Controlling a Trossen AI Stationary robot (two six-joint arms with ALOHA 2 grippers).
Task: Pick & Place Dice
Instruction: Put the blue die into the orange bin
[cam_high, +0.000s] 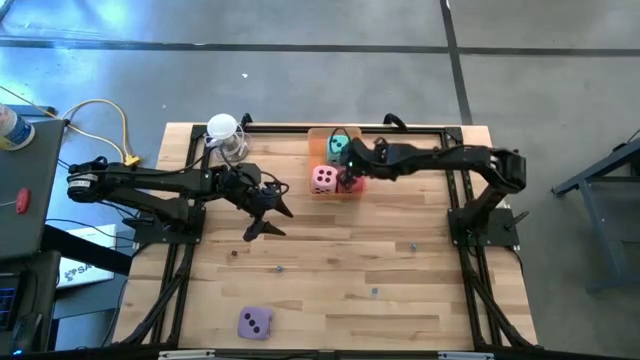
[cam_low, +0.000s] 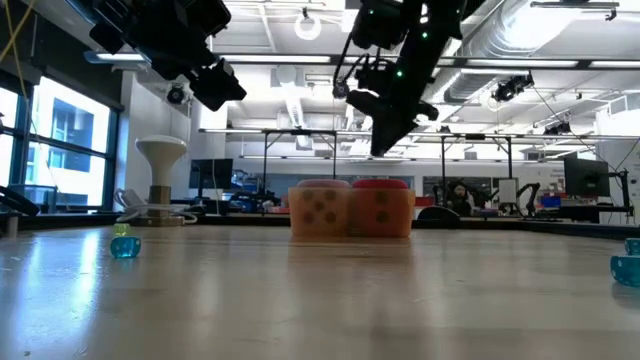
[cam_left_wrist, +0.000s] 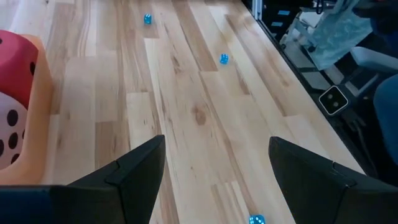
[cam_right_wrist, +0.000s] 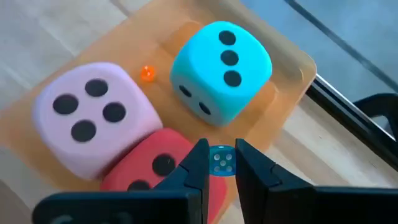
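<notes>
An orange tray (cam_high: 318, 140) at the table's far middle holds three dice: pink (cam_right_wrist: 90, 118), red (cam_right_wrist: 158, 165) and teal (cam_right_wrist: 221, 68). A tiny orange bead (cam_right_wrist: 147, 73) lies on the tray floor between them. The purple die (cam_high: 255, 322) rests on the table near the front left. My right gripper (cam_right_wrist: 221, 163) hovers over the tray, above the red die, shut on a tiny blue cube (cam_right_wrist: 221, 160). My left gripper (cam_high: 272, 220) hangs open over bare wood left of the tray, with nothing between its fingers (cam_left_wrist: 124, 180). My right gripper pinches the tiny blue cube by two opposite faces (cam_right_wrist: 213, 160) between its two fingertips. The fingers slant down from the table's right side. The cube is lifted clear, above the red die in the tray.
Several tiny blue cubes lie scattered on the wood (cam_left_wrist: 223, 58) (cam_left_wrist: 147, 18) (cam_high: 279, 268). A white round-topped stand (cam_high: 224, 130) sits at the far left, and a black frame rail (cam_high: 420, 128) runs along the far edge. Bare wood stretches across the middle and the near right.
</notes>
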